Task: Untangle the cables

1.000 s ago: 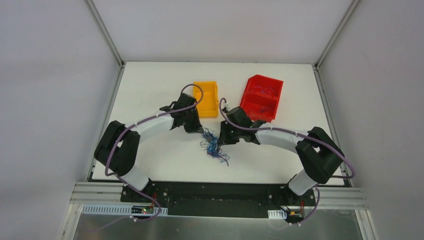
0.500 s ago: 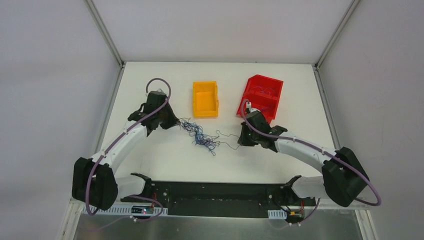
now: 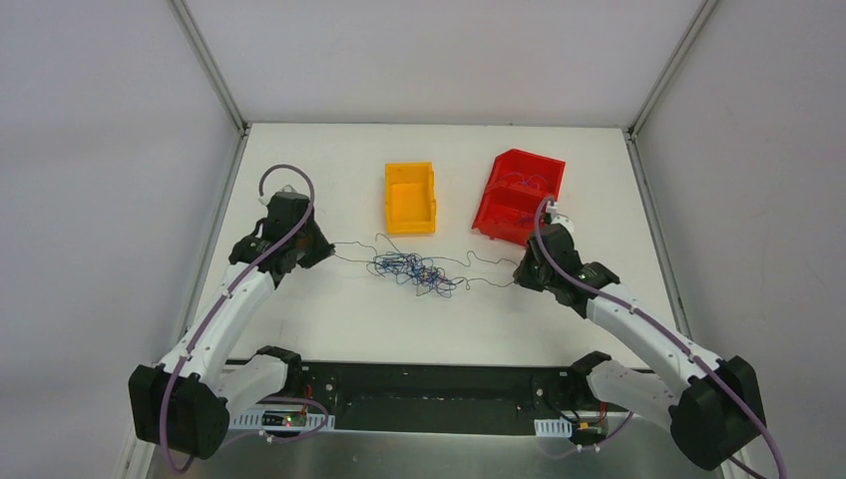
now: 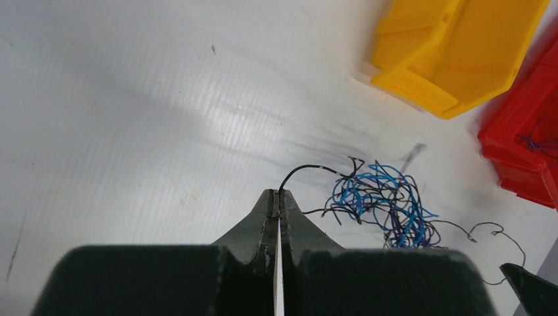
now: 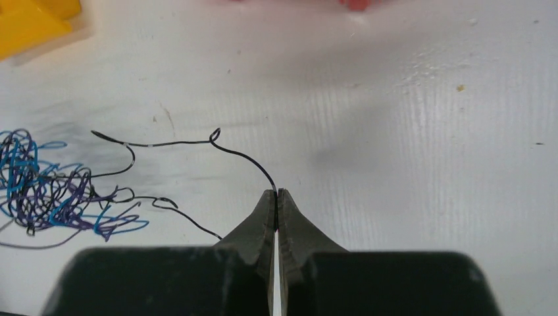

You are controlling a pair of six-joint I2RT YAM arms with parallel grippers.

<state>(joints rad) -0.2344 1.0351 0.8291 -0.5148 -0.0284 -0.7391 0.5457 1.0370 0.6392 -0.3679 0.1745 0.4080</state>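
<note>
The cables [image 3: 411, 270] are a tangle of thin blue and black wires stretched across the middle of the white table. They also show in the left wrist view [image 4: 385, 201] and the right wrist view [image 5: 49, 191]. My left gripper [image 3: 321, 245] is at the tangle's left end, shut on a black wire [image 4: 306, 170]. My right gripper [image 3: 521, 276] is at the right end, shut on another black wire [image 5: 247, 158]. Both wires run loosely from the jaws to the tangle.
A yellow bin [image 3: 410, 197] stands behind the tangle. A red bin [image 3: 521, 196] with several thin wires inside stands to its right, just behind my right gripper. The table's edges meet white walls on both sides.
Both grippers have moved apart, left going left and right going right, each holding a wire. The tangle is still a knotted clump, with only a few wires pulled out towards the grippers.
</note>
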